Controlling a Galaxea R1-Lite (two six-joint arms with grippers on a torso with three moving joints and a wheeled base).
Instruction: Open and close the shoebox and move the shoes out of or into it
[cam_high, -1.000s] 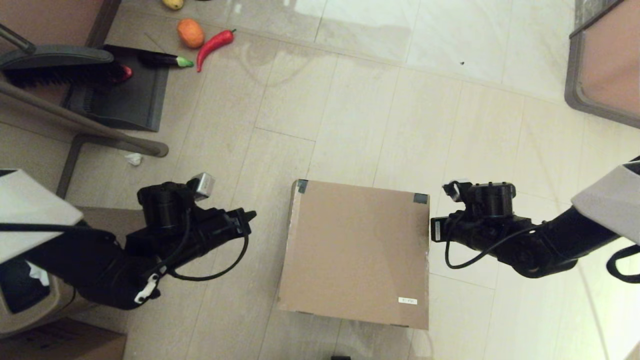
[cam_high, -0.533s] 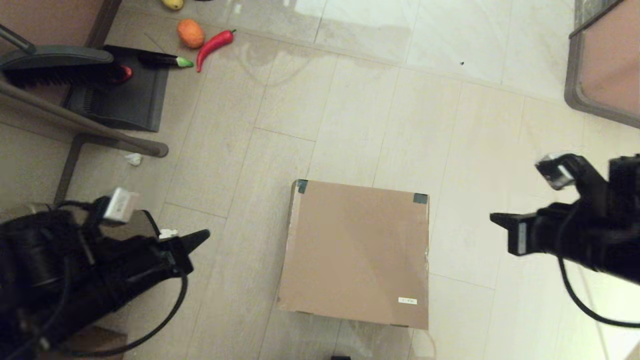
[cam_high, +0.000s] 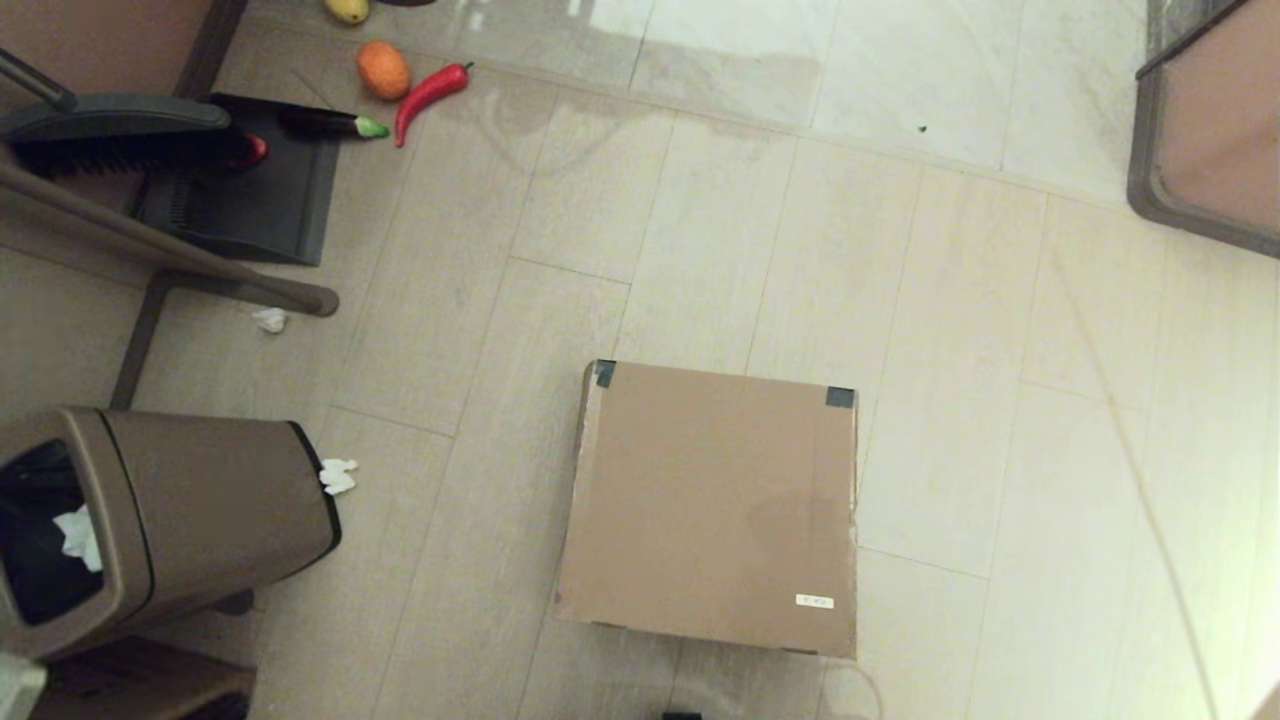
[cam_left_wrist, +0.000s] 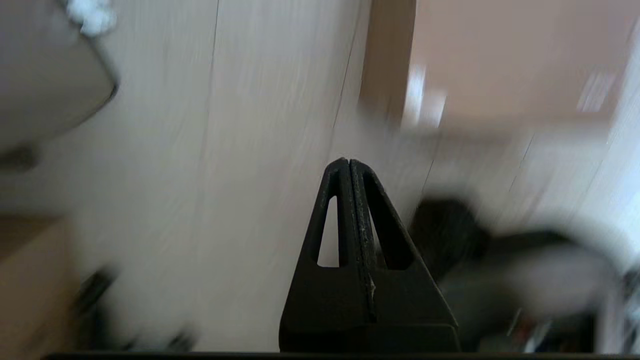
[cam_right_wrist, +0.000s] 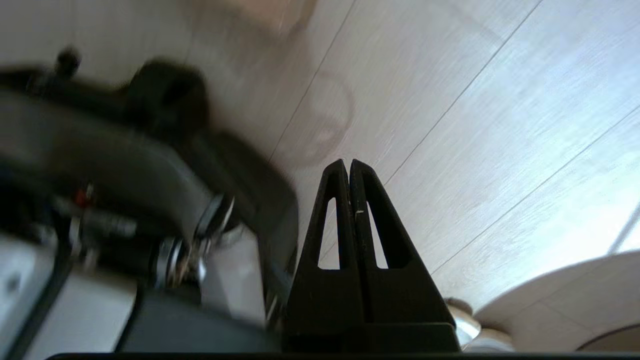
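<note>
bin (cam_high: 200, 500) tan, left | chilli (cam_high: 430, 88), orange fruit (cam_high: 382, 68) far | dustpan (cam_high: 250, 190), possibly brush (cam_high: 120, 140)

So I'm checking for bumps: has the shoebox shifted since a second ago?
No. The shoebox sits on the same floor tile seams, lid closed; only the arms have gone from the head view.

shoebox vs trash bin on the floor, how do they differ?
The shoebox is plain cardboard with its lid shut, so nothing inside shows; the trash bin is open-topped, with a dark liner and white paper visible. The shoebox has flat faces and sharp corners; the bin has rounded ones. The shoebox bears tape patches and a white label; the bin has none. Both are brown.
</note>
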